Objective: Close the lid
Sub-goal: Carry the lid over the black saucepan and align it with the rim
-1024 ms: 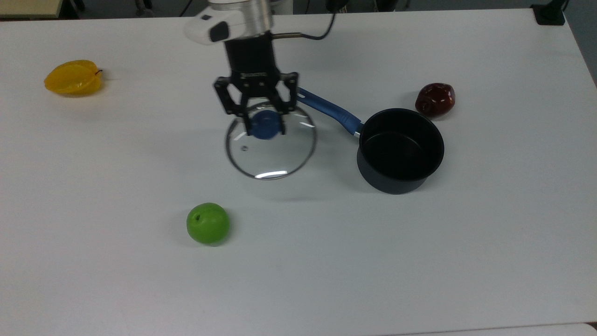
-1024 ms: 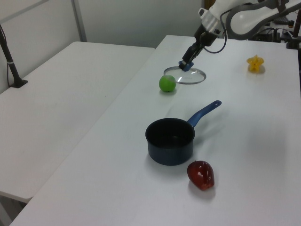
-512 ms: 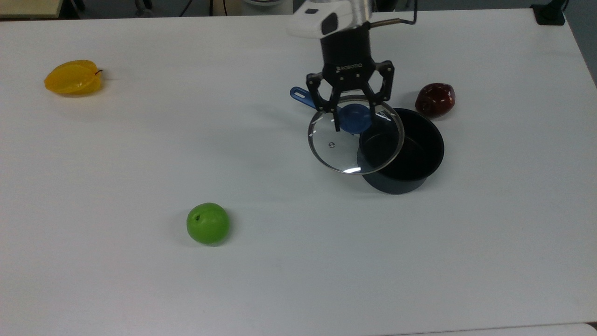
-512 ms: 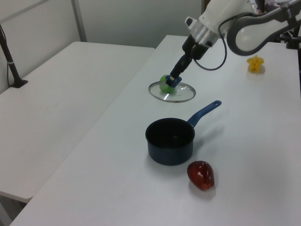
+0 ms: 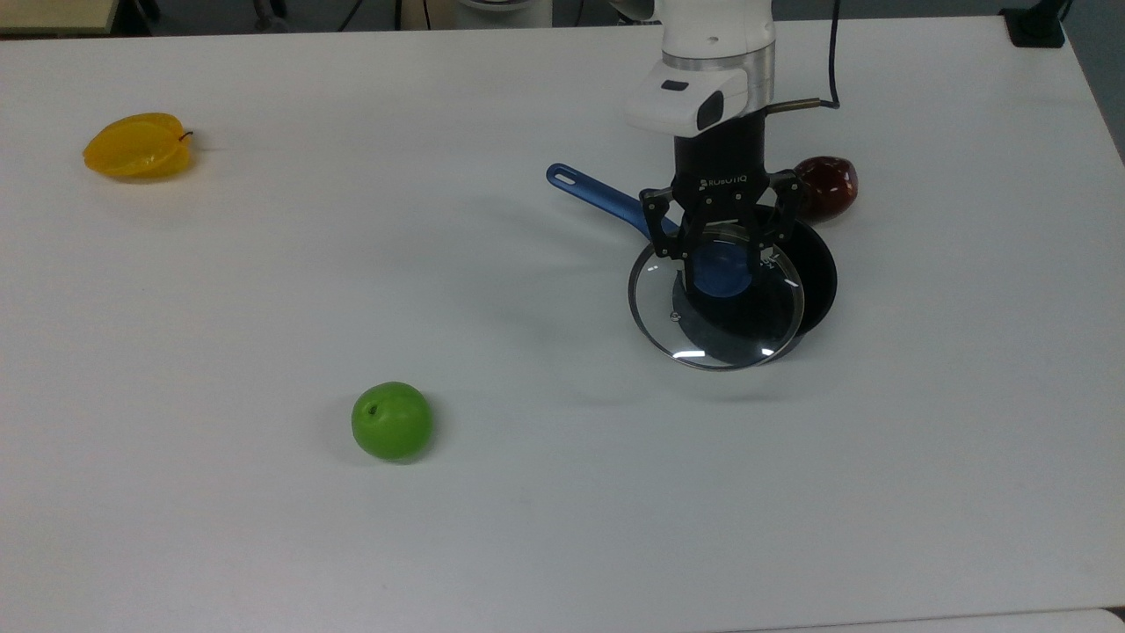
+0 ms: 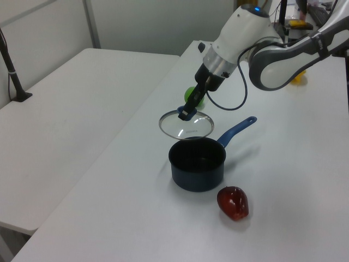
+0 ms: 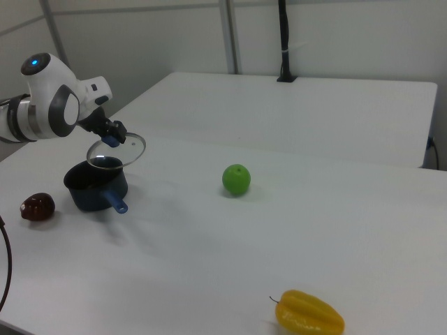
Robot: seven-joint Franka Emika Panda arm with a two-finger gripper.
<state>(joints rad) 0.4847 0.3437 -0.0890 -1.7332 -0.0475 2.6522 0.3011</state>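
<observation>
My gripper (image 5: 721,262) is shut on the blue knob of the round glass lid (image 5: 731,336) and holds it in the air. The lid hangs just over the dark saucepan (image 5: 823,281), shifted a little toward the top view's left, so part of the pan's right rim still shows past it. The pan's blue handle (image 5: 605,199) points to the top view's upper left. In the left view the lid (image 6: 186,126) floats above the pan (image 6: 197,164), tilted slightly, under the gripper (image 6: 184,113). The right view shows the lid (image 7: 117,150) over the pan (image 7: 94,185).
A dark red fruit (image 5: 831,185) lies right beside the pan, behind the gripper. On the white table (image 5: 562,527), a green apple (image 5: 392,420) sits toward the front left and a yellow starfruit (image 5: 138,146) at the far left. A second table (image 6: 65,109) adjoins in the left view.
The gripper has carried the lid to the top view's right, from beside the pan's handle to over the pan, and lowered it slightly toward the table.
</observation>
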